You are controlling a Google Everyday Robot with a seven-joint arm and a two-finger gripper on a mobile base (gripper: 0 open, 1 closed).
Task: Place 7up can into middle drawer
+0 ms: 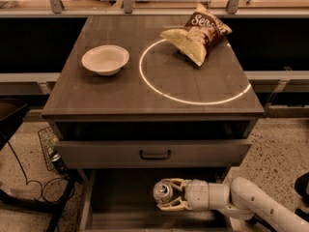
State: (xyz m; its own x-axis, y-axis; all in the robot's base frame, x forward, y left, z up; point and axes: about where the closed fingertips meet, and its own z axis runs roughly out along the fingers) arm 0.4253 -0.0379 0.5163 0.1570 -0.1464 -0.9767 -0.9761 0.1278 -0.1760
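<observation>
Clamping the 7up can (163, 192) between its fingers, the claw (164, 195) hung over the middle drawer (120, 193), below the counter's (145, 95) front edge.

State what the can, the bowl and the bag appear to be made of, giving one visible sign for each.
Can: metal, likely aluminium; its top is shiny silver. The tool grips it over the middle drawer.
Bowl: smooth matte white, perhaps ceramic or plastic; the look leaves it open.
Bag: thin printed film, probably plastic; it is crinkled and creased.
</observation>
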